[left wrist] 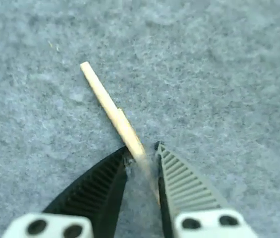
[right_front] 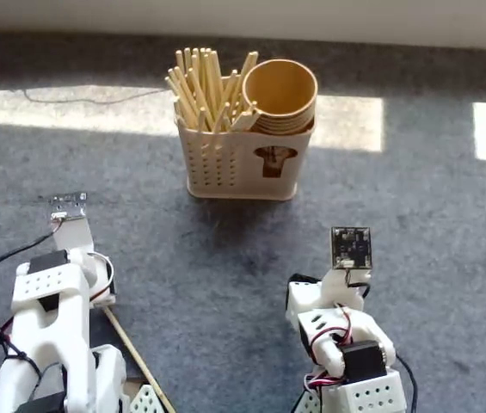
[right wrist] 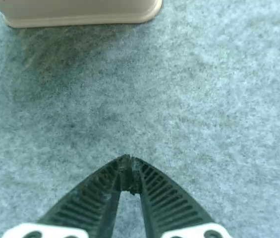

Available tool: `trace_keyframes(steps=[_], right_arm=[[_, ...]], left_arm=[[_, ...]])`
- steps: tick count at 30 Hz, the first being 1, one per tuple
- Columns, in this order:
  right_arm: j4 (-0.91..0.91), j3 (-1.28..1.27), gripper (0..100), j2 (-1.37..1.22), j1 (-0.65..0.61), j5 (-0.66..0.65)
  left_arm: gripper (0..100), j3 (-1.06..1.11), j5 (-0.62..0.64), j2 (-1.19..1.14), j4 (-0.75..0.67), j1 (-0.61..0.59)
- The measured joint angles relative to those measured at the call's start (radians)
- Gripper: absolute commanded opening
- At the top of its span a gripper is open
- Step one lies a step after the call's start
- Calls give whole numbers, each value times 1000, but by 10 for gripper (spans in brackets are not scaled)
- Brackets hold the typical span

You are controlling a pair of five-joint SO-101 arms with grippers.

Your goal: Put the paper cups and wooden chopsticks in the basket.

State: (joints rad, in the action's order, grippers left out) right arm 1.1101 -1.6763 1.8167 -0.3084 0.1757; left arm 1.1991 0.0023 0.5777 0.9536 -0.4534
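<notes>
A cream slotted basket [right_front: 241, 168] stands at the back middle of the grey carpet. Inside it are several wooden chopsticks [right_front: 204, 90] upright on one side and stacked paper cups [right_front: 281, 95] on the other. Two more wooden chopsticks lie together on the carpet, and my left gripper [left wrist: 142, 148] is closing on them, with their free ends sticking out past the fingertips. In the high view these chopsticks run diagonally beside the left arm [right_front: 53, 297]. My right gripper [right wrist: 130, 159] is shut on nothing and hovers low over bare carpet, short of the basket's base [right wrist: 80, 15].
The right arm [right_front: 341, 331] sits at the front right, the left arm at the front left. Open carpet lies between both arms and the basket. A bright sunlit strip [right_front: 70, 107] crosses the floor behind the basket.
</notes>
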Motion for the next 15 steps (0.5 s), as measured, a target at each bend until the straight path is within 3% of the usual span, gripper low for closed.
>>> trace_keyframes(steps=[15], right_arm=[[0,0,6,0,0,0]], left_arm=[[6,-164,6,0,-8,-2]])
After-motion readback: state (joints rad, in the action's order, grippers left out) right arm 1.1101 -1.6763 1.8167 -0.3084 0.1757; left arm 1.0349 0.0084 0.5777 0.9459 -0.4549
